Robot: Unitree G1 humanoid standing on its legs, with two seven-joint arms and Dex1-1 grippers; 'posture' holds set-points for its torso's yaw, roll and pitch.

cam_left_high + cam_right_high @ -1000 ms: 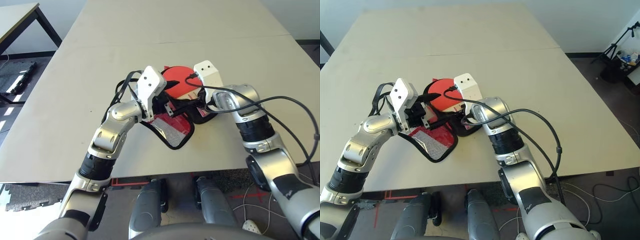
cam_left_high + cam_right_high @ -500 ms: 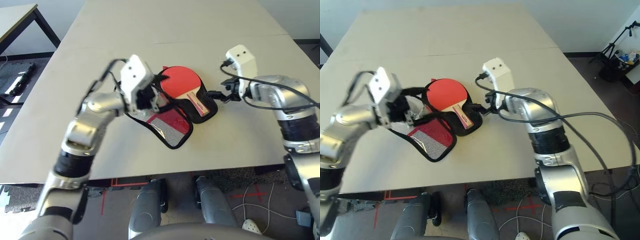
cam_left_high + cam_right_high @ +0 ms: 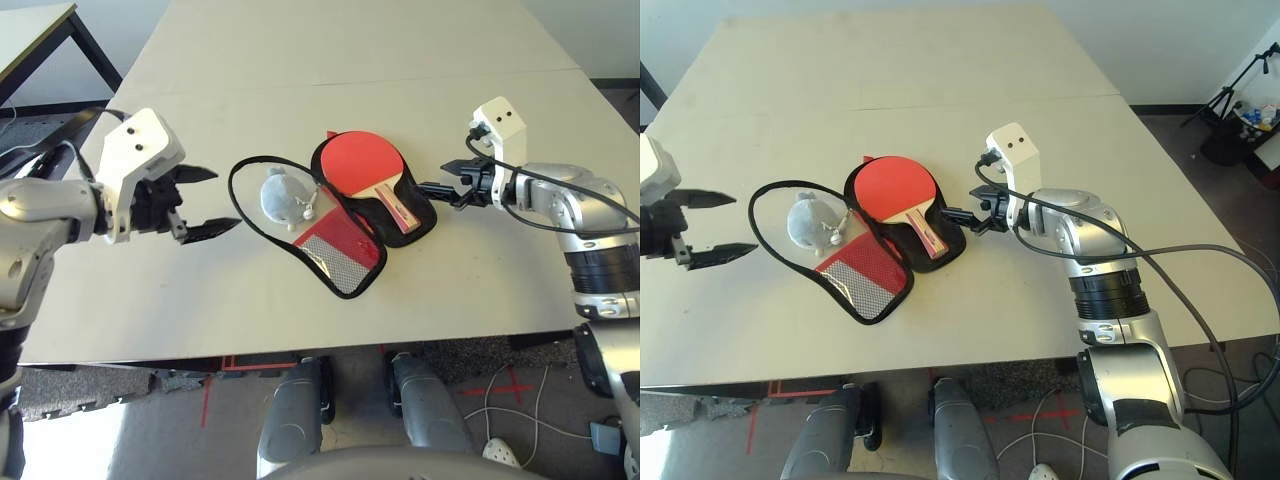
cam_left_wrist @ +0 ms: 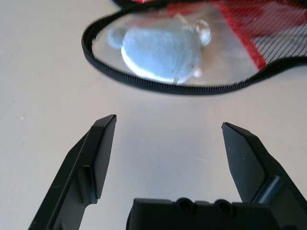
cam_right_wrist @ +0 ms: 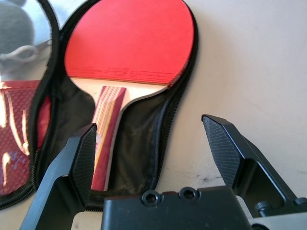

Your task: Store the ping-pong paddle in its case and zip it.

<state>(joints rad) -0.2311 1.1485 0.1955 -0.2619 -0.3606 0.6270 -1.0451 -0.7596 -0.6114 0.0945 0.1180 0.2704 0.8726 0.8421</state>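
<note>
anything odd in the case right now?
Yes. A small grey pouch on a cord lies in the open flap of the case, beside the ping-pong paddle resting in the other half. It looks likely to get in the way of zipping.

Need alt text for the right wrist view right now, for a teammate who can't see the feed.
The ping-pong paddle lies red face up in the black-lined half of the open case, handle toward the camera. The right hand hovers open over the case's near edge, holding nothing. Beside the paddle lies a small grey pouch.
</note>
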